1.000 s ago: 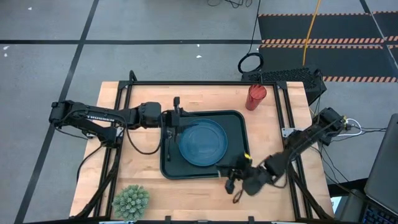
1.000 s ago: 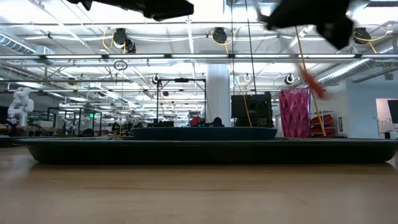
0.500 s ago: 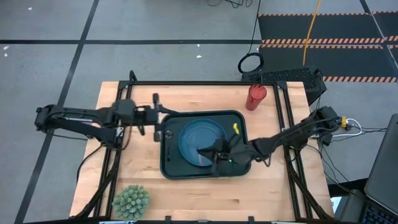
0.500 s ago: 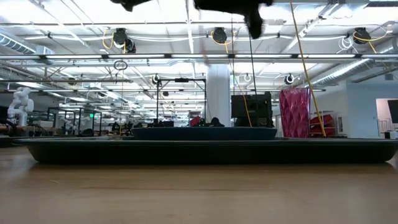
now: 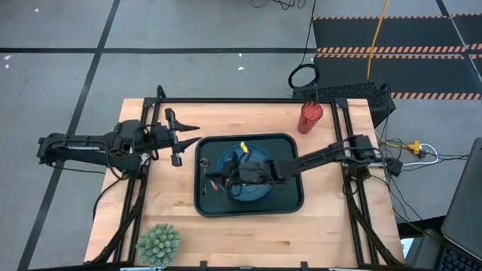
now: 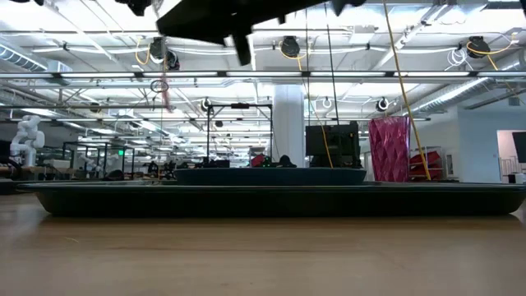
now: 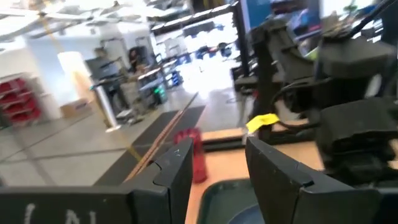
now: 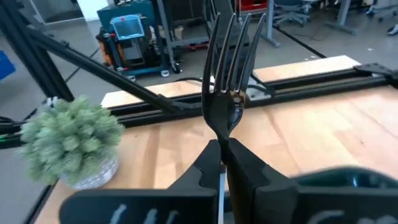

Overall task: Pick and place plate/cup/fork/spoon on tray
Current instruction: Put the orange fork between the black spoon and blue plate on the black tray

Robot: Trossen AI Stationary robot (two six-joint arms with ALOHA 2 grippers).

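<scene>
Pinching the fork by its neck, tines forward, the right claw hangs over the tray; release from here might bounce it off the plate beneath.

A robotics lab: open industrial hall, ceiling pipes, equipment racks, taped floor.

Right tool holds fork over tray.

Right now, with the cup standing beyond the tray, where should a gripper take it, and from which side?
Probably mid-height across the ribbed wall of the cup, coming level from the tray side: it stands upright and narrow, apart from the tray.
</scene>
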